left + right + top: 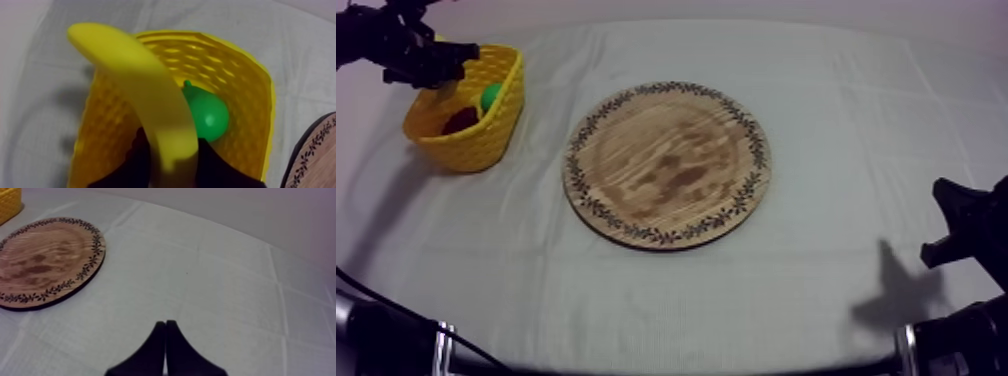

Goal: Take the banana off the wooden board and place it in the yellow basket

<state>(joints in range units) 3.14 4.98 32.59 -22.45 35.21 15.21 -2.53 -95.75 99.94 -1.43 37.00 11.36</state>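
left fingers [131, 167] opening around banana [145, 95], over basket [240, 70] at 10 o'clock from board [666, 165] | pear [207, 115] inside basket | right fingers [150, 355] together, above worktop [225, 288] at 4 o'clock

pear [210, 115]: partly behind banana [145, 95] | board [315, 155]: cut by edge | dark fruit [461, 120] in basket [486, 145]: kind unclear

Top overhead, L cam close over basket [240, 70], R cam toward board [45, 263]
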